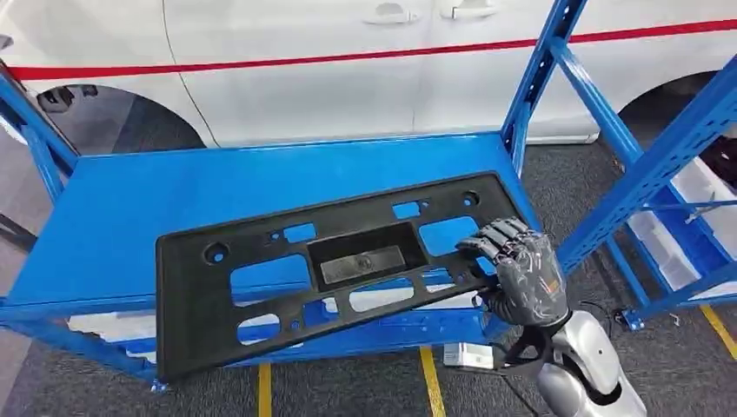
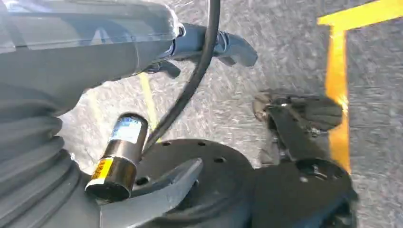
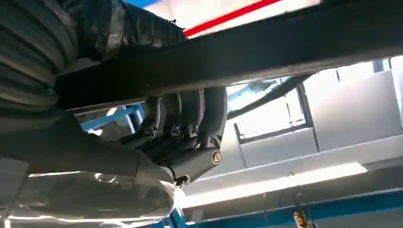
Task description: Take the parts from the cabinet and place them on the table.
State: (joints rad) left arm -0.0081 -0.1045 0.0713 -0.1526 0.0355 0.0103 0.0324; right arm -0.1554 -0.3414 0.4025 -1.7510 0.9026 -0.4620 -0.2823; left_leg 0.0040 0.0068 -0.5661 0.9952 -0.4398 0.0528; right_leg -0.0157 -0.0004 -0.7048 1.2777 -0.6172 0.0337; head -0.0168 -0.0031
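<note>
Gripping the black plastic bracket panel (image 1: 322, 269) w/ my right hand (image 1: 520, 265), fingers curled over its right end, thumb under per the wrist cam (image 3: 185, 133). Panel's tilted, near-left corner hanging past the near edge of the blue shelf (image 1: 174, 200), far edge over the shelf top. My left hand (image 2: 209, 45) hangs over grey floor by a yellow line (image 2: 338, 85); it's open. White car (image 1: 348, 61) w/ red stripe sits far behind the rack.
</note>
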